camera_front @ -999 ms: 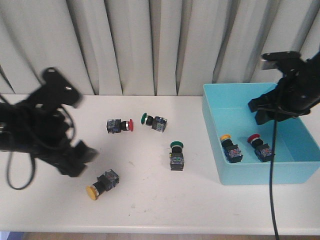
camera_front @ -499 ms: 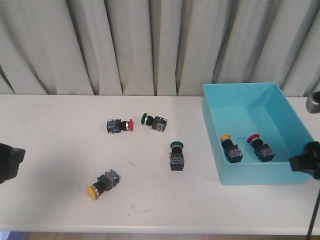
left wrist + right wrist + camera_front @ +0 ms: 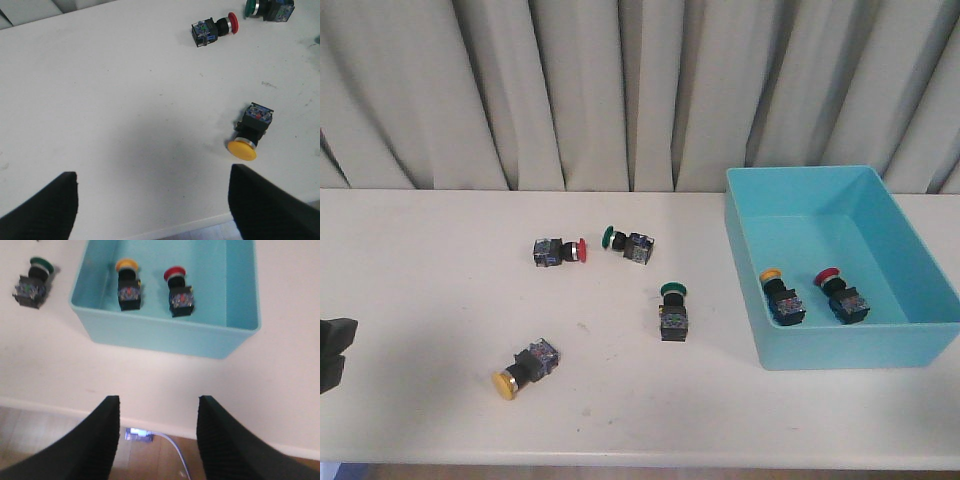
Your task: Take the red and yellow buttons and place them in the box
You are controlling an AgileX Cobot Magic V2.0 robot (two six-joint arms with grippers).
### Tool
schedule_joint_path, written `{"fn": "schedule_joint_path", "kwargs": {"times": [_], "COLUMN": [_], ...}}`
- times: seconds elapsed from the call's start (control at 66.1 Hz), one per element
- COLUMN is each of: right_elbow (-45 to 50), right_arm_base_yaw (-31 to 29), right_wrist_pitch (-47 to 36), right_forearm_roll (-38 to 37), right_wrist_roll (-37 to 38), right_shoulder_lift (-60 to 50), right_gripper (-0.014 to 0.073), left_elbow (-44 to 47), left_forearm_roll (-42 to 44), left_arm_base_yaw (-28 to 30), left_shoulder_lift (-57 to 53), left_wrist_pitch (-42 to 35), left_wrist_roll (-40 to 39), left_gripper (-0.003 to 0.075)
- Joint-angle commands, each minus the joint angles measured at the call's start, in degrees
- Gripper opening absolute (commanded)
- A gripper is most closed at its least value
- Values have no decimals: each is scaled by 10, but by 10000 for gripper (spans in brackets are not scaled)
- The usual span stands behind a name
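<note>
On the table lie a red button (image 3: 561, 251) and a yellow button (image 3: 523, 368), both on their sides. The turquoise box (image 3: 850, 348) at the right holds another yellow button (image 3: 781, 296) and another red button (image 3: 840, 295), lying on their sides. My left gripper (image 3: 155, 207) is open and empty near the table's front edge, with the yellow button (image 3: 250, 132) just beyond its right finger and the red button (image 3: 214, 30) farther off. My right gripper (image 3: 159, 437) is open and empty over the table's front edge, short of the box (image 3: 165, 335).
Two green-capped buttons (image 3: 627, 242) (image 3: 672, 311) lie in the middle of the table, between the loose buttons and the box. A dark part of my left arm (image 3: 332, 352) shows at the left edge. Curtains hang behind the table. A cable (image 3: 170, 445) runs over the floor below.
The right arm has pulled back out of the front view. The right gripper left the space over the box. The left arm slid to the left edge. No button has moved.
</note>
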Motion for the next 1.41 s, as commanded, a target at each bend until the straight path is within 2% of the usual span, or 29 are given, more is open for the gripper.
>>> {"fn": "schedule_joint_path", "kwargs": {"times": [0.0,0.106,0.212,0.469,0.575,0.848,1.15,1.286,1.392], "right_elbow": [-12,-12,-12,-12,-12,-12,-12,-12,-12], "right_arm_base_yaw": [-2,-2,-2,-2,-2,-2,-2,-2,-2], "right_wrist_pitch": [-56,-61,-59,-59,-59,-13,-12,-10,-7], "right_forearm_roll": [-1,-1,1,16,16,14,14,14,16], "right_wrist_roll": [-3,-3,-3,-3,-3,-3,-3,-3,-3], "right_shoulder_lift": [-29,-47,-48,-48,-48,-48,-48,-48,-48], "right_gripper": [319,288,237,60,-13,-7,-7,-7,-7], "left_elbow": [-13,-13,-13,-13,-13,-13,-10,34,109], "left_forearm_roll": [4,5,5,18,18,18,17,10,-20], "left_arm_base_yaw": [0,0,0,0,0,0,0,11,50], "left_shoulder_lift": [-2,-2,-2,-2,-2,-2,-2,-57,-137], "left_wrist_pitch": [-47,-54,-63,-65,-67,-59,-59,-82,-143], "left_wrist_roll": [-6,-6,-5,-5,-5,-6,-6,22,25], "left_gripper": [576,533,449,112,-4,-8,-7,-7,-7]}}
